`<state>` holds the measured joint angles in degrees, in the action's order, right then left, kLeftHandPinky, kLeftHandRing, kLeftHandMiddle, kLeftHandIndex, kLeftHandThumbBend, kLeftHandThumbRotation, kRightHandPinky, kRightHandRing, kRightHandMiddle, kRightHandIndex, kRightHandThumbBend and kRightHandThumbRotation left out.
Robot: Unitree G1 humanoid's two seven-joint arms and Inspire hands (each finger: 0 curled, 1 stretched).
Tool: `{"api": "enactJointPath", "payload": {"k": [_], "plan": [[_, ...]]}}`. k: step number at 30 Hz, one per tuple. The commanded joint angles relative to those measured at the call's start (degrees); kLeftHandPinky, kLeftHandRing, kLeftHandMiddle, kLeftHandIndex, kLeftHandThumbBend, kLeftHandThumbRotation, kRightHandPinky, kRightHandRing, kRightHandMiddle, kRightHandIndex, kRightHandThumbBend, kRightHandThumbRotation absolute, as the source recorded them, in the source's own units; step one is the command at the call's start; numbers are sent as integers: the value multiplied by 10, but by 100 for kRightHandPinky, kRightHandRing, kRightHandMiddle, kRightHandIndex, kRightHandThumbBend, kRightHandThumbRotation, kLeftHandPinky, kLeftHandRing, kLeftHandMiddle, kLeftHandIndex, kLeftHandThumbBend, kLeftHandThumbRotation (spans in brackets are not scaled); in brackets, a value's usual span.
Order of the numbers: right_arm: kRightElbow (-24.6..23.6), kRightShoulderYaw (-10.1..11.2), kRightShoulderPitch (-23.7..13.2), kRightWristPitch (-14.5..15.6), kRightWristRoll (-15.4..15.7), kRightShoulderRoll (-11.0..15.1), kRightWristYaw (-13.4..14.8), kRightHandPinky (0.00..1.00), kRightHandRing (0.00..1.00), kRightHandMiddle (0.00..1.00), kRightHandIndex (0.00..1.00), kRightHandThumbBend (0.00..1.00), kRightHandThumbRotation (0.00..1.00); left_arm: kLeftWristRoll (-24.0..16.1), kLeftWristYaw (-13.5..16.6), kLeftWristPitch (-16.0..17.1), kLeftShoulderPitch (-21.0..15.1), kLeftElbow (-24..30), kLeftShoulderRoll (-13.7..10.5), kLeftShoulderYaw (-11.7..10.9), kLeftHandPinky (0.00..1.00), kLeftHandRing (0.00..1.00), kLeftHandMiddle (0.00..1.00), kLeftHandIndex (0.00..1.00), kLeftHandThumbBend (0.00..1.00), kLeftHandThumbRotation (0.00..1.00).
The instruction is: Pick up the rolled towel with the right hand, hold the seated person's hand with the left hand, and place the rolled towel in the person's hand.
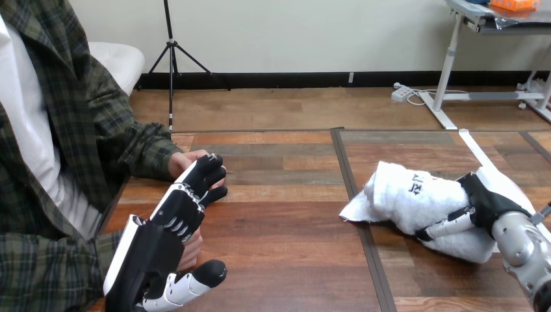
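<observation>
I read the step in hand as the pick-up. The towel [416, 195] lies on the table [286, 227] at the right side, rolled, with one loose corner spread flat toward the centre seam. My right hand [486, 198] sits on the right end of the roll, palm down, and the right thumb [449, 225] presses across its near face. The fingers are hidden behind the cloth. I judge the grip as closed round the towel, but the roll rests on the table and is not yet lifted. My left hand [162, 240] stands at the left side, fingers nearly straight and held in the air above the person's hand [182, 162] near the table edge. The left thumb [205, 273] is splayed well clear below. I see no contact there, only overlap in the view, and nothing curls round the person's hand. The towel and the person's hand are well apart, with bare table between them. As I judge it, the next move is to raise the roll clear so the loose corner does not drag, then carry it left. Before release, the left hand must close gently round the person's hand, and that palm must face up. I cannot tell which way it faces now.
</observation>
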<state>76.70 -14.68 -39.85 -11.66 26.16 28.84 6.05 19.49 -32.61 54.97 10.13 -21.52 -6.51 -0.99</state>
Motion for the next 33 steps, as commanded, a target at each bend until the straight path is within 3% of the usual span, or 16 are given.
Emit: {"api": "enactJointPath", "payload": {"k": [1,6,9,12,18,20,28,33], "plan": [[-5,35,3,-24,-38,-17,-21,22,26,28,26,78,0,-8,10,6,-19,34,-6,-7,86,91,92,90,100,61],[-9,49,5,-44,-56,-13,-28,21,25,28,26,78,0,-28,26,1,-16,42,-12,-14,86,91,93,90,100,60],[-13,55,2,-40,-63,-12,-30,21,26,29,27,77,0,-31,32,1,-14,44,-13,-16,85,91,93,90,100,59],[-17,56,3,-52,-62,-9,-20,21,25,29,26,78,0,-33,33,-4,-11,50,-21,-16,85,91,93,90,100,58],[-29,83,5,-73,-95,-8,-47,21,25,30,28,76,0,-38,37,-3,-10,52,-33,-22,85,91,93,91,100,56],[-40,100,8,-86,-118,-8,-69,21,25,30,28,75,0,-38,41,-6,-10,54,-36,-25,85,90,93,90,100,55],[-76,133,20,-108,-172,-11,-117,17,20,26,25,71,0,-53,52,1,-11,53,-50,-40,84,90,92,90,100,53],[-109,153,35,-103,-206,-15,-149,14,18,24,24,70,0,-122,86,40,-20,36,-62,-73,83,90,92,91,100,56]]}}
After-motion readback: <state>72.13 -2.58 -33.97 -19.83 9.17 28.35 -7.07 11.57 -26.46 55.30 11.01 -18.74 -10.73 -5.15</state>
